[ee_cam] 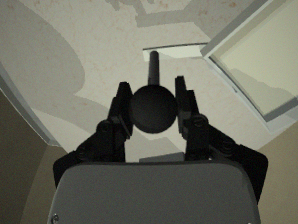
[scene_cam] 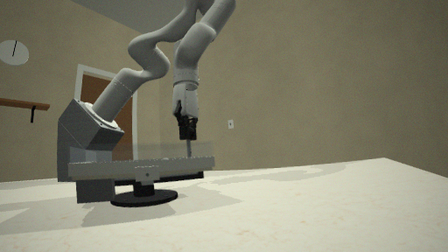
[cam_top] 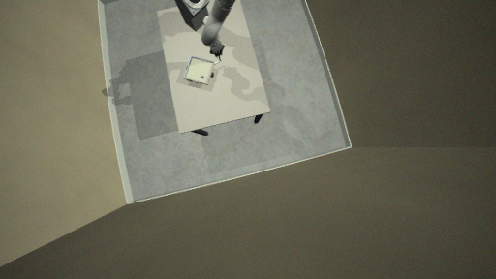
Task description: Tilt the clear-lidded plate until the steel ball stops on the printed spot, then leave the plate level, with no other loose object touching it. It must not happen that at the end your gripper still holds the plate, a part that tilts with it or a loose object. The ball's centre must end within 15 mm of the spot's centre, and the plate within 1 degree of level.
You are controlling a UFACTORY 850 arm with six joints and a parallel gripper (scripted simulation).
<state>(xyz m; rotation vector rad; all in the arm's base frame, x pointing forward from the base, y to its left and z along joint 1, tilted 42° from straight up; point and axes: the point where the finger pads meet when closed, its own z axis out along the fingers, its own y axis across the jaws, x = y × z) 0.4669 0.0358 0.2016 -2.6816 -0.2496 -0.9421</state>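
Observation:
The square clear-lidded plate (cam_top: 200,71) sits on a dark pedestal (scene_cam: 144,198) on the table, near the arm's base. A blue printed spot (cam_top: 202,76) shows near the plate's right side. I cannot make out the steel ball in any view. My gripper (scene_cam: 188,131) stands upright over the plate's right end and is shut on the dark round knob (ee_cam: 152,110) of the plate's handle. The handle's thin stem (scene_cam: 188,148) runs down to the plate's rim. The plate also shows in the wrist view (ee_cam: 260,56). From the side the plate (scene_cam: 140,166) looks close to level.
The arm's grey base block (scene_cam: 85,144) stands right behind the plate. The table's edge (cam_top: 223,123) lies well away from the plate.

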